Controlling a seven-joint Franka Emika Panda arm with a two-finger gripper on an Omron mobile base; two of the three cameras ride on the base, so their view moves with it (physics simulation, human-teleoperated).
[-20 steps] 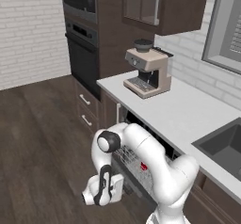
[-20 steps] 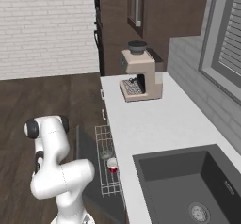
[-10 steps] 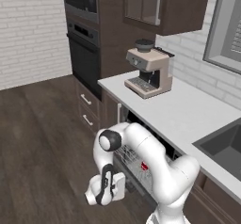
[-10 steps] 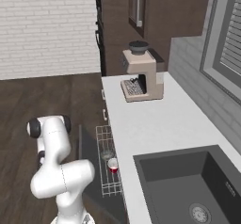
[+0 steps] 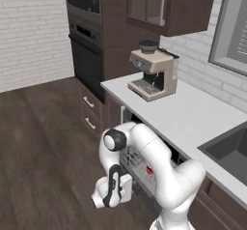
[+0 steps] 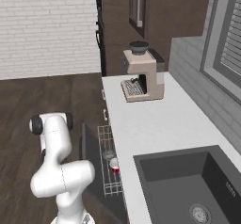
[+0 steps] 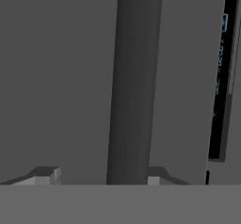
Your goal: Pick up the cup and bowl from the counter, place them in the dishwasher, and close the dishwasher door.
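Dark wood planks cover the kitchen floor, and a pale bench runs along the grey brick wall under brown cabinets. On the bench stands a beige espresso machine, and a dark sink is set into the slab nearer the camera. A black wall oven sits at the far end of the cabinet run. Under the bench the dishwasher is open, and its white wire rack is slid out over the dishwasher door, which hangs partly lowered, a dark flat panel seen edge-on in the right base view. In the rack the red cup stands upright, and the grey-green bowl lies just beside it, on the side toward the espresso machine. The white arm bends down in front of the dishwasher, its hand low beside the door. In the hand view the claw faces a flat grey panel with a darker stripe down its middle; its two finger tips stand apart on either side of that stripe, the door's handle bar, so the claw is open and holds nothing. A black control strip with small blue lights runs along the right edge of that view.
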